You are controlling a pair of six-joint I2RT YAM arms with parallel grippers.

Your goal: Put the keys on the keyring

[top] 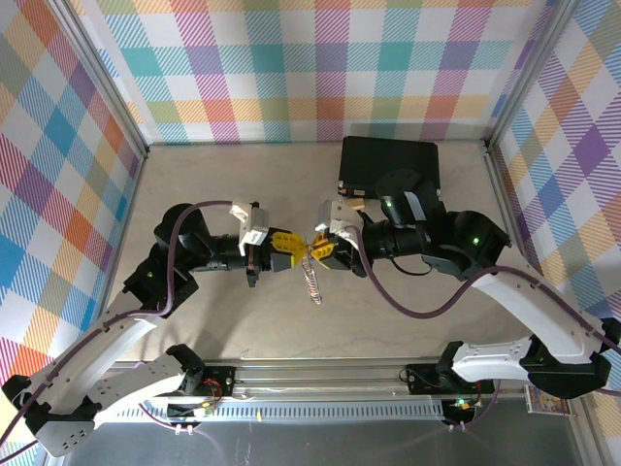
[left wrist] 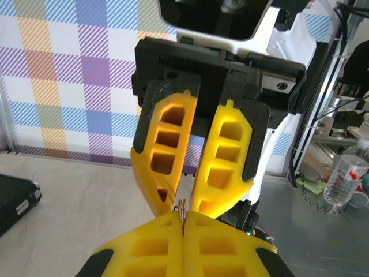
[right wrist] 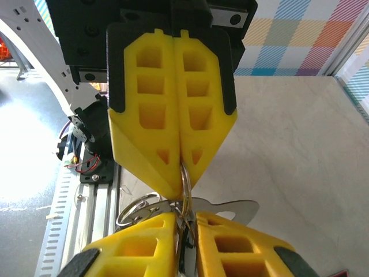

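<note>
Both arms bent inward, wrists level, tips meeting over bench (top: 243, 330) centre, keyring (right wrist: 184, 180) between them. There left fingers (right wrist: 151, 115) clenched on its loop; right fingers (right wrist: 131, 249) slightly parted around same metal, grasp cannot tell. Its chain (top: 312, 282) hangs below.

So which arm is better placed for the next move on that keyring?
Probably right: the right pincer is slightly parted at the keyring, free to shift, while the left pincer is clamped shut on it, steadying it.
</note>
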